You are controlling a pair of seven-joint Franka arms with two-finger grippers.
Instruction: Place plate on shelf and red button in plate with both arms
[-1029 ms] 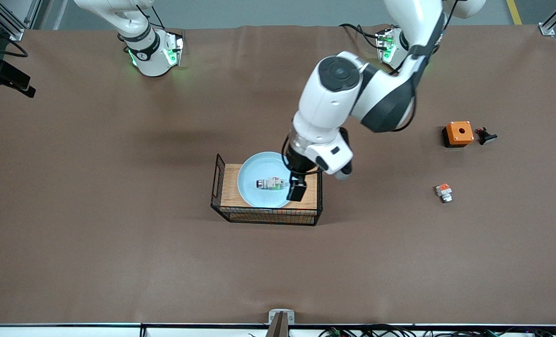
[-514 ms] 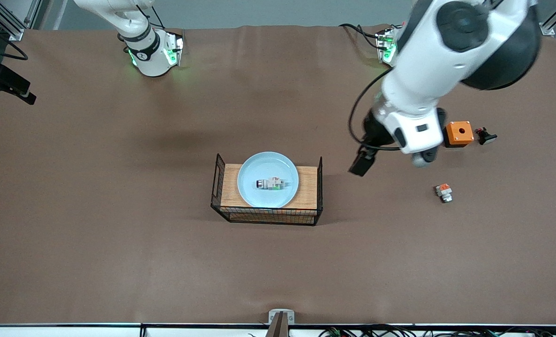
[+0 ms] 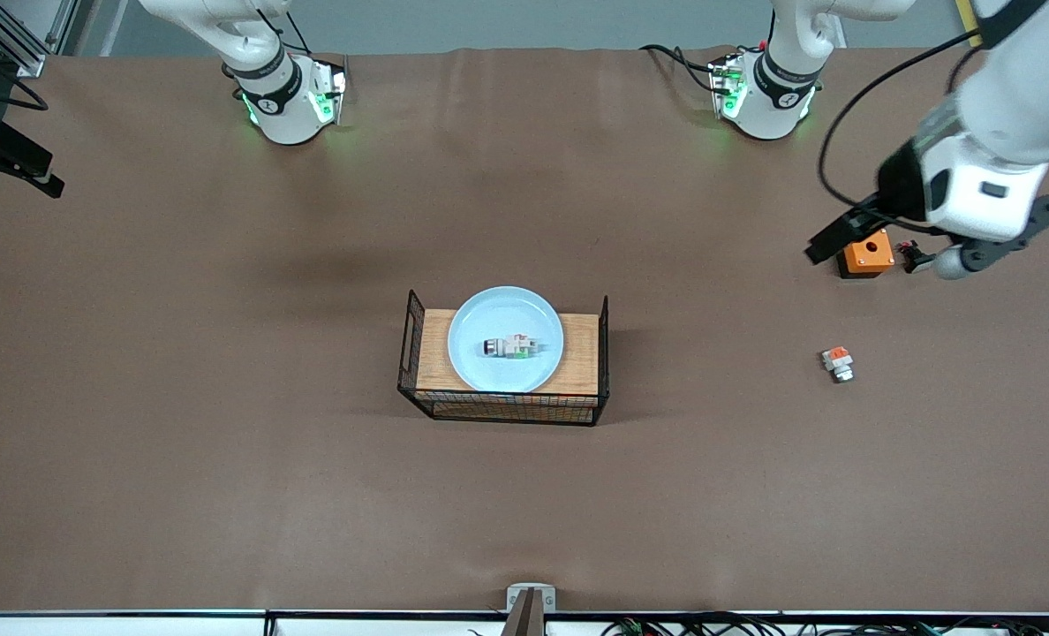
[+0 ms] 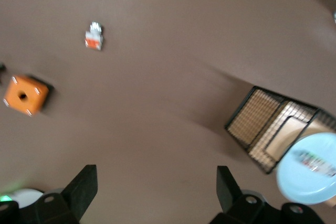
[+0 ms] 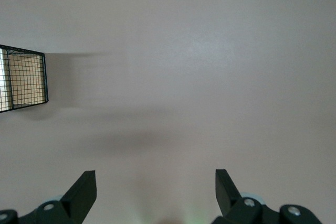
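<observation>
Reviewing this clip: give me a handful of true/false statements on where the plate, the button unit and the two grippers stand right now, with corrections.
1. The round pale-blue plate rests on the wooden-topped wire basket. True.
2. The white-and-silver red button unit lies on the bare table. False: it lies in the plate.
3. The left gripper is shut on the button unit. False: it is open and empty, beside the orange box.
4. The right gripper is open and holds nothing. True.

Even overhead light, left wrist view motion-blurred
</observation>
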